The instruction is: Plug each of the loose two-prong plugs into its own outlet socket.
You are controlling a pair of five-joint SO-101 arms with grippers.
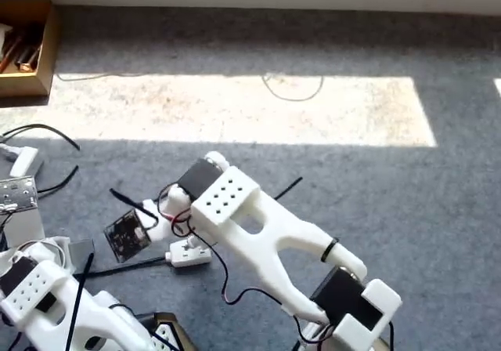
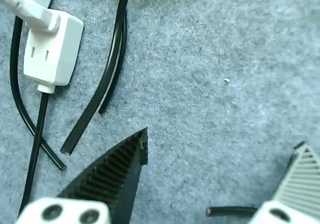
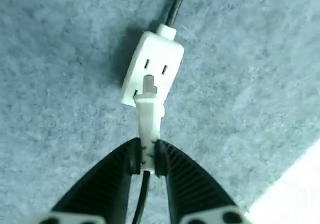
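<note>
Right wrist view: the right gripper (image 3: 147,154) pinches 1 white plug (image 3: 148,116) against the outlet block (image 3: 151,71).

At the centre of that frame we see the black fingers closed tight on the plug's tail, with its nose touching the near end of the block. 2 free slots show on the face above it. We judge this plug to be not yet in, as its bare prongs still show over the block. In the left wrist view the left gripper (image 2: 222,139) is spread wide over bare carpet (image 2: 215,64) and holds nothing. Another block lies at the upper left of that frame, beside loose black cables (image 2: 112,69). So we judge this plug not yet done, and we cannot tell how many remain.
</note>
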